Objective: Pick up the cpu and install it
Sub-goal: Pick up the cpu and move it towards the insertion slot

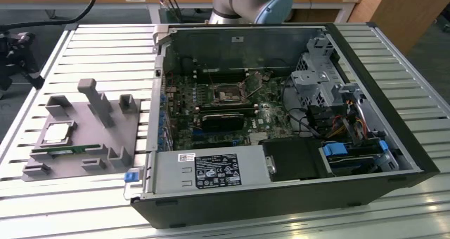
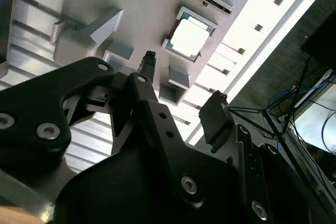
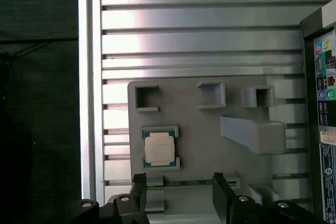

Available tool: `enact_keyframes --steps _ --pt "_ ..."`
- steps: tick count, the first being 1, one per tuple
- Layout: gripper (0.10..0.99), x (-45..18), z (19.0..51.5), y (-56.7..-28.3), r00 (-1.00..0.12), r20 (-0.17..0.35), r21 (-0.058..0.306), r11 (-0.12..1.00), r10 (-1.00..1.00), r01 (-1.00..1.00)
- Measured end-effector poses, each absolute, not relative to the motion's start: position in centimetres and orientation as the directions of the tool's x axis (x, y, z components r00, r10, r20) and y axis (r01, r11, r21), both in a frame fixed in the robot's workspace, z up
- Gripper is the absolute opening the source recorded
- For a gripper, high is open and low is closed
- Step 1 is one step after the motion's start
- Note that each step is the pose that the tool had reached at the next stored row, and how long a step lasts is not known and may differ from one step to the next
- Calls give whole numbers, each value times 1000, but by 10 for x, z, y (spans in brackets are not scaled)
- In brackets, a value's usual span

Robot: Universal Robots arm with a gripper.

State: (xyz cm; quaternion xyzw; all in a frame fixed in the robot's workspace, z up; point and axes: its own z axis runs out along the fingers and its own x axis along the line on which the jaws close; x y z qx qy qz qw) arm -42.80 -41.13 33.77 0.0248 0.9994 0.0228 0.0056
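Though empty, gripper (image 3: 179, 180) near cpu (image 3: 160, 148).

The exterior view looked down at a slant from high up, far enough back to take in the bench (image 1: 105, 39), the open case (image 1: 281, 207), the grey fixture (image 1: 134, 128) on the exterior view's left and the arm's base (image 1: 253, 2) at the far side. The first wrist view faced straight down on the fixture from fairly near, with the gripper (image 3: 178, 190) in its foreground and a strip of the case alongside. The second wrist view looked obliquely past the gripper, closer in. All three shared the fixture and the cpu (image 1: 58, 132) on it.
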Motion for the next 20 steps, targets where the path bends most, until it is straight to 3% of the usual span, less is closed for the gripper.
enact_keyframes --steps 3,20 --pt "706 -428 332 -411 -999 -9 46 998 50 49" --pt "706 -428 320 -411 -999 -9 47 998 50 49"
